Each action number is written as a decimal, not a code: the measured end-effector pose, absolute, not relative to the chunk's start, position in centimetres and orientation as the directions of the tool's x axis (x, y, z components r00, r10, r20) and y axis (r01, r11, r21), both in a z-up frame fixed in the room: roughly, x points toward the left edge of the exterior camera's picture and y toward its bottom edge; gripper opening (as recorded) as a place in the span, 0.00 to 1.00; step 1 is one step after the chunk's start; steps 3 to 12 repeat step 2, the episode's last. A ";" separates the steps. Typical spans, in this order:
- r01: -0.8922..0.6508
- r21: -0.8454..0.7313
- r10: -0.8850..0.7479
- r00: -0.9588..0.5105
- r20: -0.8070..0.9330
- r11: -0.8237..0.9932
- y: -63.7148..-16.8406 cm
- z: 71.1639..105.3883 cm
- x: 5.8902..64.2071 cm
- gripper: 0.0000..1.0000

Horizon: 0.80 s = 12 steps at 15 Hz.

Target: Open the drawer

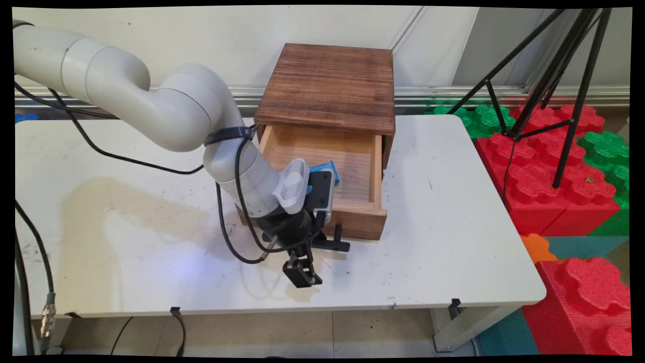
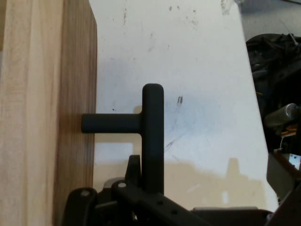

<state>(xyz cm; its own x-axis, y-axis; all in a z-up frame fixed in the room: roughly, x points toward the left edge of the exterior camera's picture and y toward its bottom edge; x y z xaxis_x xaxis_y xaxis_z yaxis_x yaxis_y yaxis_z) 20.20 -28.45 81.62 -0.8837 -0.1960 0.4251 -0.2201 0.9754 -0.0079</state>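
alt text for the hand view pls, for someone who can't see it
A black T-shaped handle juts from the wooden drawer front along the picture's left side, its crossbar running down to the gripper's black linkage at the bottom edge. Behind it lies the scuffed white table.

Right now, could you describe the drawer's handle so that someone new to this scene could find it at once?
Start at the dark wooden box at the white table's far side; its light wood drawer stands pulled open. On the drawer's front panel sits the black T-shaped handle, a short stem ending in a crossbar. It is the only black fitting on the wood, beside the gripper.
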 end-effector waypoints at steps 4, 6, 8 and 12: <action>-0.222 -0.008 -0.198 -0.884 0.425 0.975 -28.3 81.7 20.3 1.00; -0.222 -0.008 -0.198 -0.884 0.425 0.975 -28.3 81.7 20.3 1.00; -0.222 -0.008 -0.198 -0.884 0.425 0.975 -28.3 81.7 20.3 1.00; -0.222 -0.008 -0.198 -0.884 0.425 0.975 -28.3 81.7 20.3 1.00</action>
